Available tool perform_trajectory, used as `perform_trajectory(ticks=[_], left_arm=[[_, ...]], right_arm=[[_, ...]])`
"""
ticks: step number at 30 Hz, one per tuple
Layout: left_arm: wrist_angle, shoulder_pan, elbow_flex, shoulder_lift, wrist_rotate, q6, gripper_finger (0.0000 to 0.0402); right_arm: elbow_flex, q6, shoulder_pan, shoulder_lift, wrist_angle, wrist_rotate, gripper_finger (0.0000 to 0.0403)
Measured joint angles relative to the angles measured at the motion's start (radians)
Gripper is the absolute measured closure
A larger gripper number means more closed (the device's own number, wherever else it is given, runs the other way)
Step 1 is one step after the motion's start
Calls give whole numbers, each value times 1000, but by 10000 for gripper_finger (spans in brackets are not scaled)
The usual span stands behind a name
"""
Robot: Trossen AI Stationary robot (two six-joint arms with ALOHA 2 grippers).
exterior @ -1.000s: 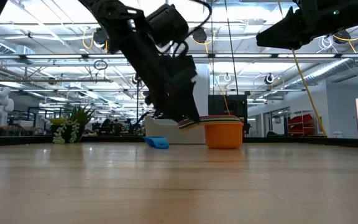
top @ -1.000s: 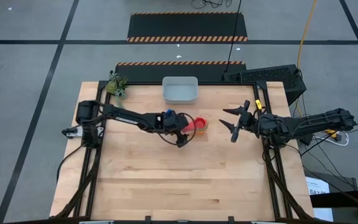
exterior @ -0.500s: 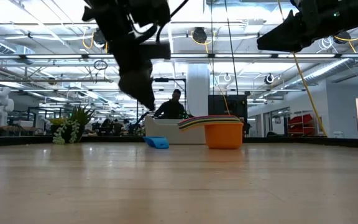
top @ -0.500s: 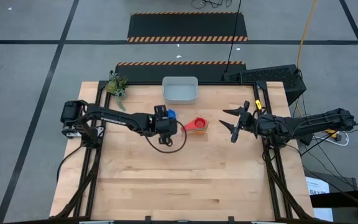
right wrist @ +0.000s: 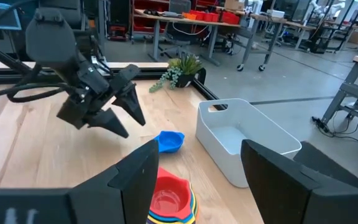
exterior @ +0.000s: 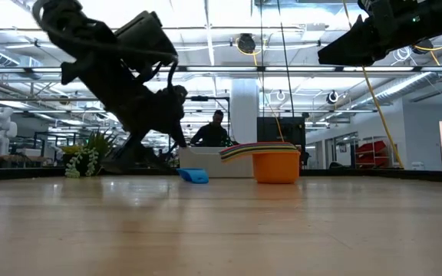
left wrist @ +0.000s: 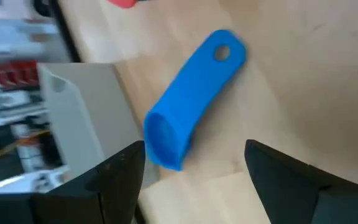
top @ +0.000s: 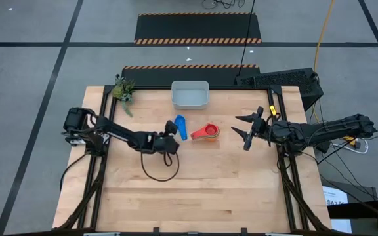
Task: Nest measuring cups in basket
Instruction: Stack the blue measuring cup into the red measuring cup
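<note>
Basket (top: 189, 96) empty at the worktop's (top: 195, 190) far edge. I've got a nested stack of cups (top: 206, 132), red on top, near the middle; blue cup (top: 180, 126) lies alone on its side just left of it. Still left: blue cup, then everything into the basket. My left tool (top: 169, 141) sits low beside the blue cup, released, empty. Right tool (top: 245, 129) hovers right of the stack, released, empty.
</note>
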Motion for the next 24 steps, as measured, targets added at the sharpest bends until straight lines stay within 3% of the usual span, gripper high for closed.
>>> perform_trajectory(ticks=[3,14,24], left_arm=[[69,4,-21,0,11,71,124],[79,94,-24,0,220,238,146],[113,144,-24,0,251,362,181]], right_arm=[[0,0,0,0,0,0,179],[0,5,0,0,0,0,179],[0,8,0,0,0,0,179]])
